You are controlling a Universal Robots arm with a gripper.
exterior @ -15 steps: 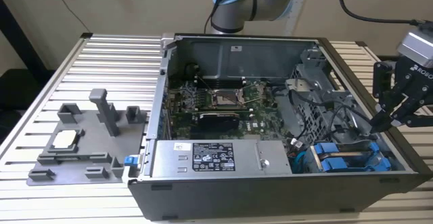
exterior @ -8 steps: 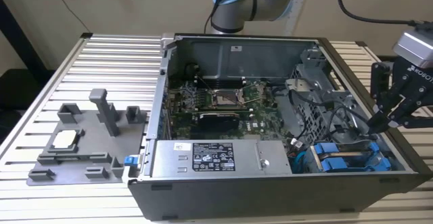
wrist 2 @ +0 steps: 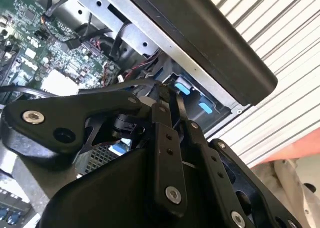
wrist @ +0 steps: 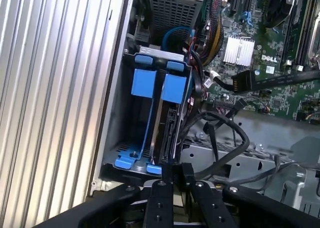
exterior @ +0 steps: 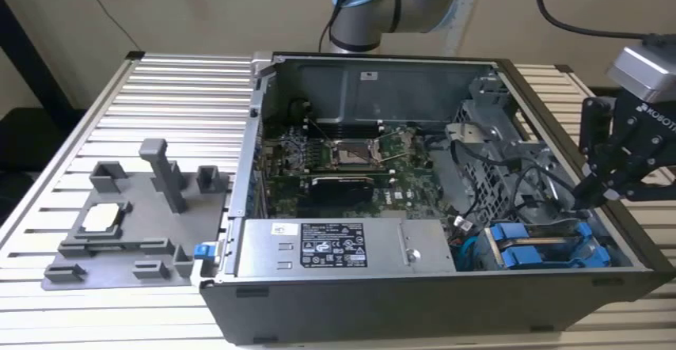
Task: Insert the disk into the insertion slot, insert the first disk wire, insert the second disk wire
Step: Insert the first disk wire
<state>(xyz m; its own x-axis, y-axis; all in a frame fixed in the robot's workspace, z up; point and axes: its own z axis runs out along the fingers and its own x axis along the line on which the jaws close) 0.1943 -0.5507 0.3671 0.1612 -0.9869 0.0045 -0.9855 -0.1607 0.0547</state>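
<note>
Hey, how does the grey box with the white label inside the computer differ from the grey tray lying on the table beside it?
The power-supply box sits inside the open computer case; the fixture tray lies outside it on the slatted table, toward the exterior view's left. The box is a closed block bearing a white label; the tray is a flat plate with upright posts. Both are grey.
</note>
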